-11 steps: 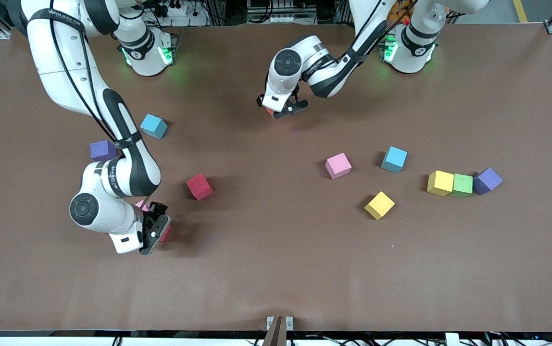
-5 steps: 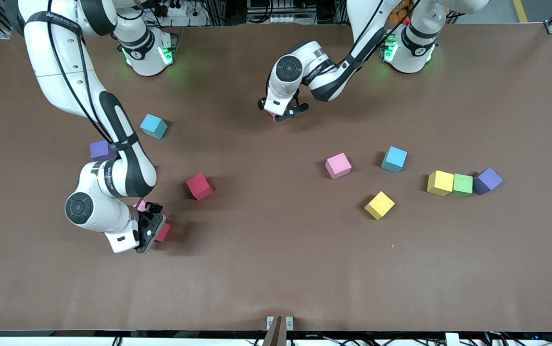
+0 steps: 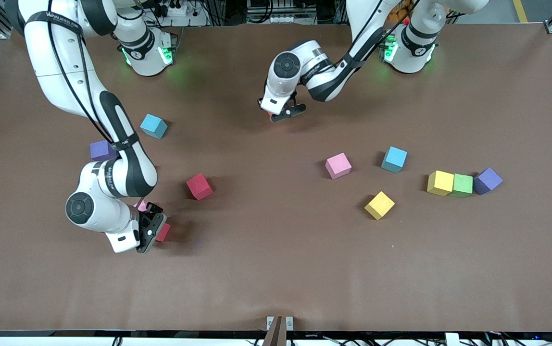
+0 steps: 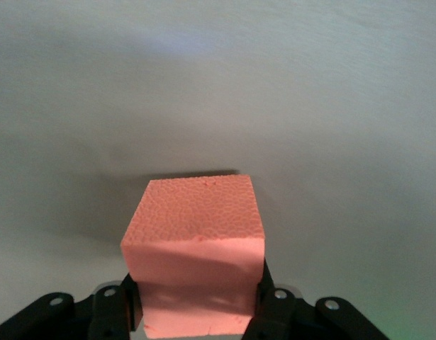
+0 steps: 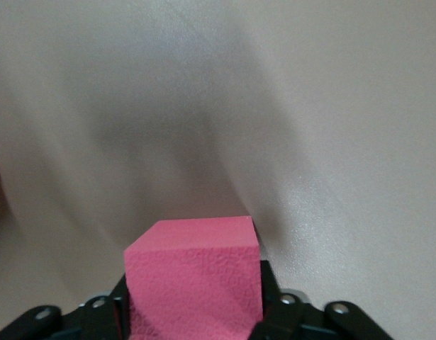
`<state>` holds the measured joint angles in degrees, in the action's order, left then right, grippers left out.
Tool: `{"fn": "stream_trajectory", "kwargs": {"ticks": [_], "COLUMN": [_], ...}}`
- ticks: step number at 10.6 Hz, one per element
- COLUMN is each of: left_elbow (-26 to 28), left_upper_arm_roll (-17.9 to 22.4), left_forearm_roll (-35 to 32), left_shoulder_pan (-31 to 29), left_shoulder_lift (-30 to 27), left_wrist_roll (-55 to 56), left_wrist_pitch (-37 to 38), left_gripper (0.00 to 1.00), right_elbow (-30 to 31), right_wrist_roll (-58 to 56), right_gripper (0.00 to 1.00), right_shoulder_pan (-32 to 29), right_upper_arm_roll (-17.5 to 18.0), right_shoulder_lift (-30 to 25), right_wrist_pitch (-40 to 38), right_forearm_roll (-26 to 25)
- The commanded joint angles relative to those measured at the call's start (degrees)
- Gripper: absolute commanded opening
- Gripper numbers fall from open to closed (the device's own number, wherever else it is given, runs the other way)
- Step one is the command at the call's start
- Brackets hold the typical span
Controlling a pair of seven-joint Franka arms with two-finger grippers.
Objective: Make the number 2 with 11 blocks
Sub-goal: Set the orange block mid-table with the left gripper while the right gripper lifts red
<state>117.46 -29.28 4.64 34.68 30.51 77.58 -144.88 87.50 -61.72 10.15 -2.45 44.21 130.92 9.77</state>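
My left gripper (image 3: 278, 113) is low over the table near the robot bases, closing on an orange block (image 4: 196, 241) between its fingers. Toward the right arm's end, my right gripper (image 3: 153, 229) is down at the table, closing on a red block (image 3: 164, 232), which fills the right wrist view (image 5: 193, 283). A pink block (image 3: 140, 205) peeks out beside that wrist. The other blocks lie scattered: red (image 3: 199, 186), purple (image 3: 102, 150), light blue (image 3: 153, 126), pink (image 3: 338, 165), yellow (image 3: 379, 205). No number 2 shows.
Toward the left arm's end sit a light blue cube (image 3: 394, 159) and a touching row of yellow (image 3: 440, 182), green (image 3: 462, 185) and purple (image 3: 487, 180) cubes. The brown table (image 3: 276, 269) is bare along the edge nearest the front camera.
Both grippers are closing on their blocks. The left gripper has sunk a little lower; the right hand has shifted slightly over the red block.
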Motion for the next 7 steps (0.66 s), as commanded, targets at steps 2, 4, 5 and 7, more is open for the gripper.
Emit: {"fn": "stream_trajectory", "kwargs": {"ticks": [2,4,5,7], "left_elbow": [-2.7,-4.1,-5.1,-7.6], "left_upper_arm_roll": [-3.9,-5.8,-5.8,-5.7], "left_forearm_roll": [-1.8,-2.6,-3.0,-3.1], "left_shoulder_pan": [0.3,0.7,2.5,4.4], "left_shoulder_lift": [-0.6,-0.4,0.0,2.0], "left_wrist_roll": [-0.3,-1.5,-3.1,-3.9], "left_wrist_pitch": [0.0,0.0,0.0,0.0], "left_gripper": [0.0,0.0,0.0,0.0], "right_elbow": [0.5,0.1,-0.2,-3.3], "right_wrist_roll": [-1.2,-1.0,-0.6,3.2], "right_gripper": [0.46,0.38,0.36,0.36], "right_shoulder_pan": [-0.1,-0.1,0.0,0.7], "right_upper_arm_roll": [0.3,0.3,0.3,0.3], "right_shoulder_lift": [-1.0,-1.1,-1.3,-1.3], "right_wrist_pitch": [-0.2,-0.6,-0.8,-5.6], "right_forearm_roll": [0.8,0.8,0.9,1.0]}}
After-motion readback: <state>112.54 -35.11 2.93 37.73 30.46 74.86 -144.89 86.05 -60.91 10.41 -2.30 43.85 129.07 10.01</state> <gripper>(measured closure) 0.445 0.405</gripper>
